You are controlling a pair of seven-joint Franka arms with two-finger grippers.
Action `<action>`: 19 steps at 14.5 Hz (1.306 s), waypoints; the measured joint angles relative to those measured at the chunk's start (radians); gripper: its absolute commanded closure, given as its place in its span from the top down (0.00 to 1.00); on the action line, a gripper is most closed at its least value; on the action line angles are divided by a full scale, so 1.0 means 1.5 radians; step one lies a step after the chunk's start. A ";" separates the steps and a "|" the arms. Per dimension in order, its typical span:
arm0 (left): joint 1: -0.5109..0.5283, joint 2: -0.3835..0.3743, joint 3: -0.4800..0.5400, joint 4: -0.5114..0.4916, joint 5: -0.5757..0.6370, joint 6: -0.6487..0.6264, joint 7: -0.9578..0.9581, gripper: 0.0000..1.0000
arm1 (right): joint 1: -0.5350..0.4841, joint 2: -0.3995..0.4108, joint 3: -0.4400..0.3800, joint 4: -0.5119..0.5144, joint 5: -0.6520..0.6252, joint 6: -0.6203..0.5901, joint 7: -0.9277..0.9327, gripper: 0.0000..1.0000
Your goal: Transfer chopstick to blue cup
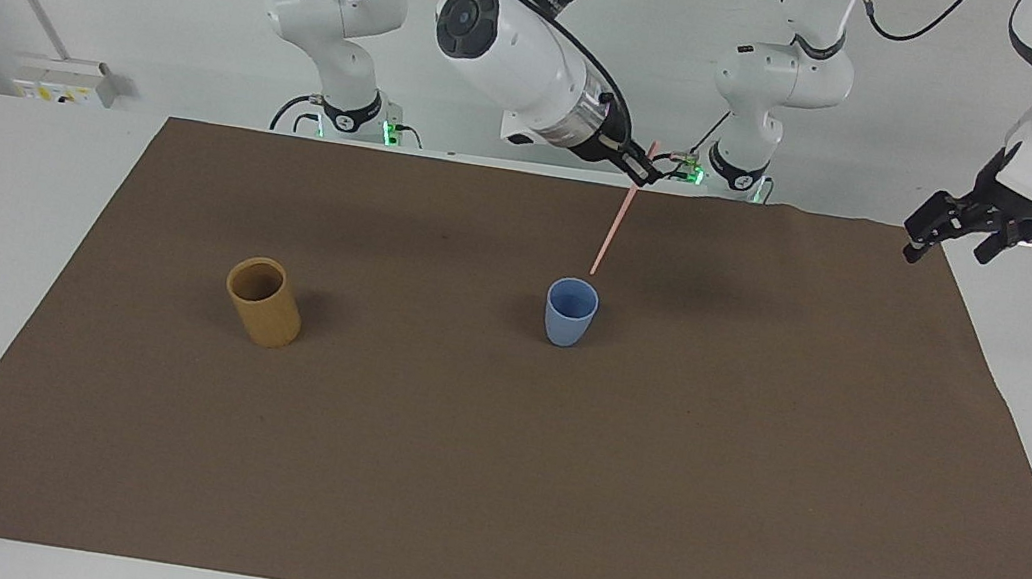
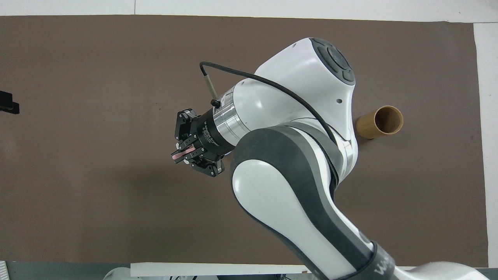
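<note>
My right gripper (image 1: 642,168) is shut on the top of the pale pink chopstick (image 1: 615,224). The stick hangs tilted, with its lower tip just above the rim of the light blue cup (image 1: 570,311). The cup stands upright at the middle of the brown cloth. In the overhead view the right gripper (image 2: 183,153) and arm cover the blue cup, and only the stick's top end (image 2: 178,155) shows. My left gripper (image 1: 951,229) is open and empty, raised over the cloth's edge at the left arm's end; only its tip (image 2: 7,103) shows overhead.
A tan bamboo-coloured cup (image 1: 264,301) stands upright toward the right arm's end of the table, level with the blue cup; it also shows overhead (image 2: 379,123). The brown cloth (image 1: 489,478) covers most of the white table.
</note>
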 measured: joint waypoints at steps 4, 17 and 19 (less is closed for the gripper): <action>0.025 0.059 0.000 0.052 0.000 -0.003 0.013 1.00 | 0.001 -0.029 0.000 -0.080 0.005 0.060 0.000 0.01; 0.022 0.103 -0.017 0.120 0.000 -0.063 0.052 1.00 | 0.016 -0.040 -0.003 -0.148 0.005 0.147 -0.051 1.00; 0.022 0.103 -0.017 0.120 0.000 -0.063 0.053 1.00 | 0.002 -0.042 -0.009 -0.135 -0.002 0.147 -0.055 1.00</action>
